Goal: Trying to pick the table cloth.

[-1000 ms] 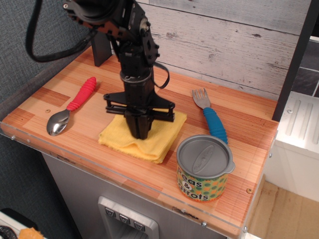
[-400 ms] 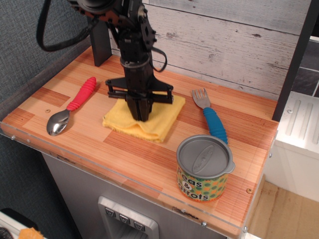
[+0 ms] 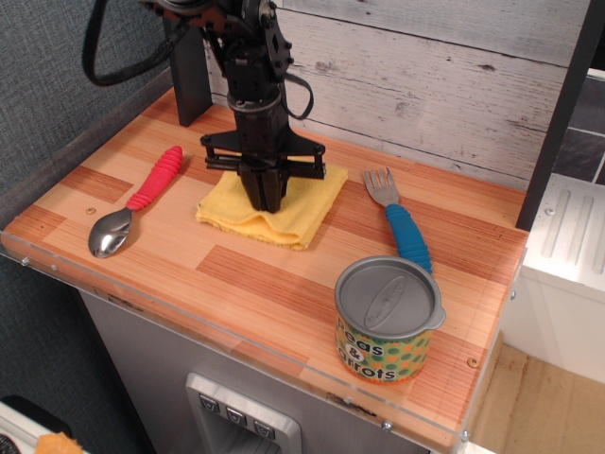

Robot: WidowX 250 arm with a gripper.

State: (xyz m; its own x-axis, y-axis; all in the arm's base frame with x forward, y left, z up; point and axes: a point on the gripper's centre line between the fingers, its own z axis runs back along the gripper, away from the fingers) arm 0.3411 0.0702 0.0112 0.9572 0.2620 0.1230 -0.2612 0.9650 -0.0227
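The yellow table cloth [image 3: 304, 210] lies folded on the wooden table top [image 3: 255, 284], left of centre and towards the back. My black gripper [image 3: 266, 200] points straight down onto the middle of the cloth. Its fingers are pressed together and pinch a fold of the cloth. The cloth's edges still rest on the wood, and its front edge is rumpled.
A spoon with a red handle [image 3: 151, 184] lies to the left of the cloth. A fork with a blue handle [image 3: 405, 235] lies to its right. A tin can with a grey lid [image 3: 388, 317] stands at the front right. A plank wall [image 3: 425, 76] closes the back.
My gripper has moved towards the back of the table, and the cloth has slid along with it, away from the front edge and the can.
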